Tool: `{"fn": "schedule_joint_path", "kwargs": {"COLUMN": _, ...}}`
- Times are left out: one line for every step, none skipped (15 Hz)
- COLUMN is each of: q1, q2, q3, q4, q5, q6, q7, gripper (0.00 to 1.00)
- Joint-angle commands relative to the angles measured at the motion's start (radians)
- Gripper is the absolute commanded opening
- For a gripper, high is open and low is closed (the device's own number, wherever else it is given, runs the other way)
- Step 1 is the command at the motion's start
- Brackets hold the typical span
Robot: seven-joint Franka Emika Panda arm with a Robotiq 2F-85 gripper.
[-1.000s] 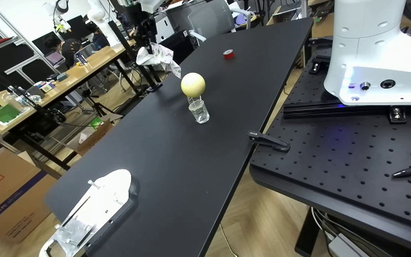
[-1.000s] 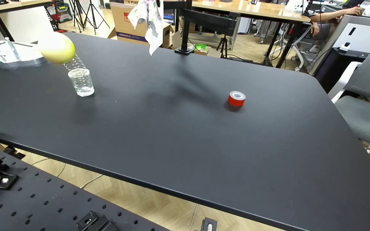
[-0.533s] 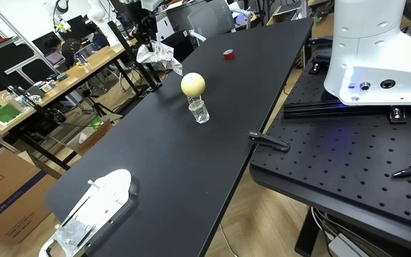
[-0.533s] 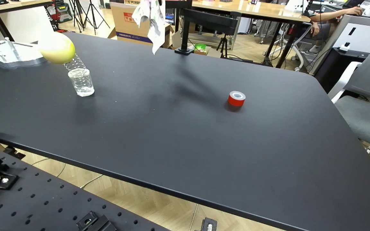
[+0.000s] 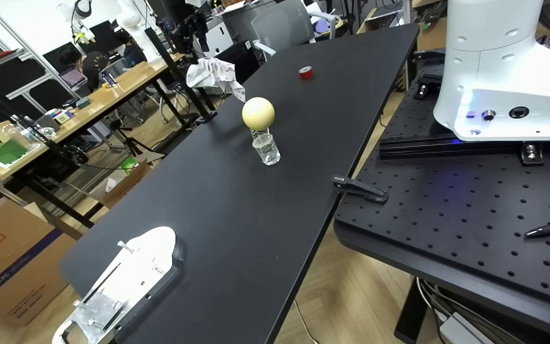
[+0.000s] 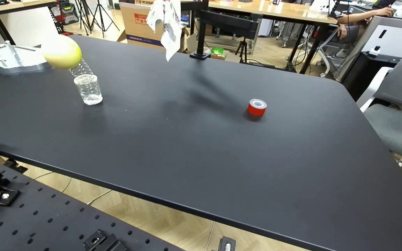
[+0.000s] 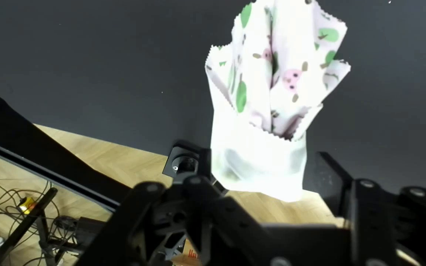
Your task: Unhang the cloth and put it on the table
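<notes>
The white cloth with green and pink prints hangs above the far edge of the black table (image 5: 217, 200). The cloth shows in both exterior views (image 5: 213, 75) (image 6: 169, 26) and in the wrist view (image 7: 276, 96). It hangs by a black post with a side bar (image 6: 190, 5); the upper hold is cut off or hidden. My gripper (image 7: 266, 159) is open. In the wrist view the cloth's upper fold lies between the fingers, close to the left one and with a gap to the right one. In an exterior view the gripper (image 5: 202, 45) is just above the cloth.
A yellow ball on a clear cup (image 5: 266, 149) stands on the table near the cloth. A red tape roll (image 6: 257, 107) lies on the table. A white plate-like fixture (image 5: 132, 272) lies at one table end. A black post base (image 6: 200, 55) is clamped at the far edge.
The gripper's fingers overlapped the cloth's top earlier; now they have risen clear of it in an exterior view. The cloth has shifted slightly to the right in both exterior views.
</notes>
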Motion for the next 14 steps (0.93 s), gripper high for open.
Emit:
{"fn": "schedule_joint_path", "kwargs": {"q1": 0.012, "q2": -0.035, "q3": -0.002, "q4": -0.001, "q5": -0.023, "q6": -0.023, "q7": 0.013, "gripper": 0.99}}
{"fn": "schedule_joint_path", "kwargs": {"q1": 0.013, "q2": -0.033, "q3": -0.002, "q4": 0.002, "q5": -0.028, "q6": -0.030, "q7": 0.015, "gripper": 1.00}}
{"fn": "schedule_joint_path", "kwargs": {"q1": 0.015, "q2": -0.028, "q3": -0.003, "q4": 0.006, "q5": -0.034, "q6": -0.035, "q7": 0.018, "gripper": 1.00}}
{"fn": "schedule_joint_path", "kwargs": {"q1": 0.016, "q2": -0.023, "q3": -0.004, "q4": 0.008, "q5": -0.038, "q6": -0.040, "q7": 0.021, "gripper": 1.00}}
{"fn": "schedule_joint_path", "kwargs": {"q1": 0.016, "q2": -0.016, "q3": -0.005, "q4": 0.012, "q5": -0.037, "q6": -0.045, "q7": 0.021, "gripper": 1.00}}
{"fn": "schedule_joint_path", "kwargs": {"q1": 0.015, "q2": -0.011, "q3": -0.005, "q4": 0.015, "q5": -0.036, "q6": -0.046, "q7": 0.019, "gripper": 1.00}}
{"fn": "schedule_joint_path", "kwargs": {"q1": 0.014, "q2": -0.005, "q3": -0.005, "q4": 0.017, "q5": -0.036, "q6": -0.049, "q7": 0.017, "gripper": 0.94}}
{"fn": "schedule_joint_path", "kwargs": {"q1": 0.013, "q2": -0.001, "q3": -0.004, "q4": 0.018, "q5": -0.032, "q6": -0.052, "q7": 0.012, "gripper": 0.74}}
{"fn": "schedule_joint_path", "kwargs": {"q1": 0.012, "q2": 0.003, "q3": -0.003, "q4": 0.018, "q5": -0.031, "q6": -0.052, "q7": 0.011, "gripper": 0.66}}
{"fn": "schedule_joint_path", "kwargs": {"q1": 0.012, "q2": 0.006, "q3": -0.003, "q4": 0.019, "q5": -0.029, "q6": -0.051, "q7": 0.009, "gripper": 0.60}}
{"fn": "schedule_joint_path", "kwargs": {"q1": 0.011, "q2": 0.008, "q3": -0.002, "q4": 0.019, "q5": -0.027, "q6": -0.050, "q7": 0.007, "gripper": 0.51}}
{"fn": "schedule_joint_path", "kwargs": {"q1": 0.011, "q2": 0.009, "q3": -0.002, "q4": 0.019, "q5": -0.027, "q6": -0.049, "q7": 0.007, "gripper": 0.45}}
{"fn": "schedule_joint_path", "kwargs": {"q1": 0.012, "q2": 0.010, "q3": -0.002, "q4": 0.020, "q5": -0.028, "q6": -0.049, "q7": 0.007, "gripper": 0.38}}
{"fn": "schedule_joint_path", "kwargs": {"q1": 0.011, "q2": 0.011, "q3": -0.002, "q4": 0.020, "q5": -0.027, "q6": -0.048, "q7": 0.007, "gripper": 0.31}}
